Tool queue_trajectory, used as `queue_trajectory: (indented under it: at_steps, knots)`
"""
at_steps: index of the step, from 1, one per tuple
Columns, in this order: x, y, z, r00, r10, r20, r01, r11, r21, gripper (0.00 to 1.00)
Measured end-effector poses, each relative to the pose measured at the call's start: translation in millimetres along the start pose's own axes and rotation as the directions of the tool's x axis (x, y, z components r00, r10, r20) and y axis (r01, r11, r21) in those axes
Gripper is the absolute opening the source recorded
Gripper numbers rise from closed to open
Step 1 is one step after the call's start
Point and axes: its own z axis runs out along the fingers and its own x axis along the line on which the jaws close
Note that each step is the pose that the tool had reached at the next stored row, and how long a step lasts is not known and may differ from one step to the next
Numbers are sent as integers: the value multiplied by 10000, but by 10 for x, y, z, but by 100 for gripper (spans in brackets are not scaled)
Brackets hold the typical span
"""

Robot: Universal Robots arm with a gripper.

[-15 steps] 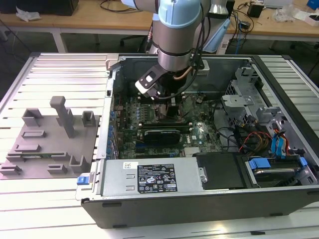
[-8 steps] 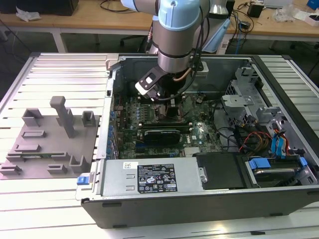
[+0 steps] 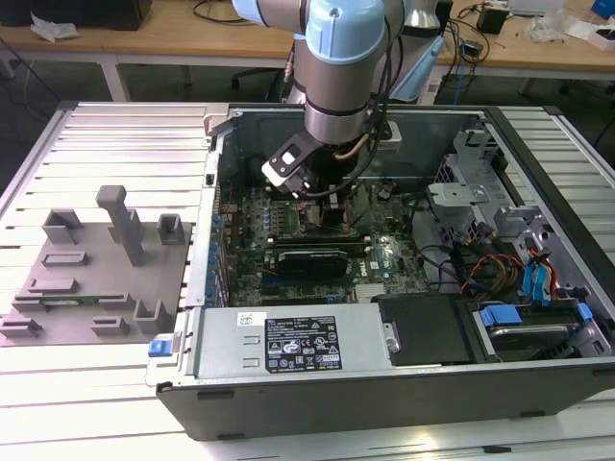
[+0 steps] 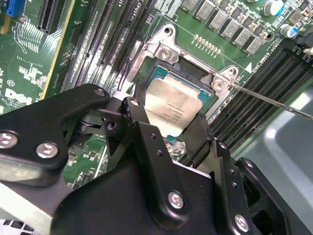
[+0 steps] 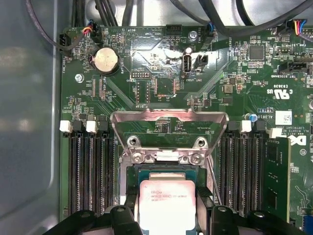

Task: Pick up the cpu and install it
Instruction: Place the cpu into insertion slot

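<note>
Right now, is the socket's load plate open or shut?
Open. The load plate is swung back off the socket, its lever is released, and the cpu top is uncovered.

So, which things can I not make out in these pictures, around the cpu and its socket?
1. First wrist view: the cpu is cut off by the picture edge, and the jaws cover its two sides.
2. Both wrist views: the socket contacts lie under the cpu, so its seating is unclear.
3. Exterior view: the arm covers the socket area.

Looks like a robotics lab: an opened computer case [image 3: 384, 408] on a slatted metal table [image 3: 125, 144], cable-strewn wooden benches [image 3: 173, 38] behind
</note>
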Motion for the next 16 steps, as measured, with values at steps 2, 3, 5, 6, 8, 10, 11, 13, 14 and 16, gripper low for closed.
queue_trajectory:
  at_steps: [2, 3, 5, 6, 8, 10, 11, 13, 14, 16]
  knots:
    - [0, 11, 3, 10000, 18, -2, -18, 10000, 0, 55]
    - [0, 15, 5, 10000, 32, -2, -32, 10000, -2, 55]
    - [0, 15, 6, 10000, 37, -2, -37, 10000, -4, 55]
    - [-1, 15, 10, 10000, 37, -2, -37, 10000, -3, 55]
    - [0, 15, 11, 10000, 37, -1, -37, 10000, -3, 55]
    - [0, 15, 12, 10000, 37, -2, -37, 10000, -3, 55]
    - [-1, 15, 12, 10000, 37, -2, -37, 10000, -2, 55]
    - [1, 16, 16, 10000, 37, -10, -37, 10000, -7, 55]
    - [0, 16, 15, 10000, 37, -5, -37, 10000, -6, 62]
    - [0, 15, 14, 10000, 37, -3, -37, 10000, -3, 62]
